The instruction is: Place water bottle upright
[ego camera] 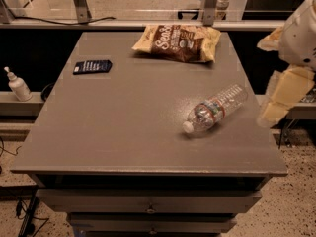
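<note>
I note the water bottle [215, 110] on its side on the table [123, 132], right of centre, cap toward the near edge. The chip bag [177, 42] lies behind it at the far edge, with the flat packet [92, 66] to its left. The pump bottle [18, 85] stands off the table's left side. My gripper [270, 113] hangs beyond the right edge.

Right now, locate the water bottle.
Camera view: the water bottle lies sideways on the table's right half, in front of the chip bag; the gripper hangs beyond the right edge.
</note>
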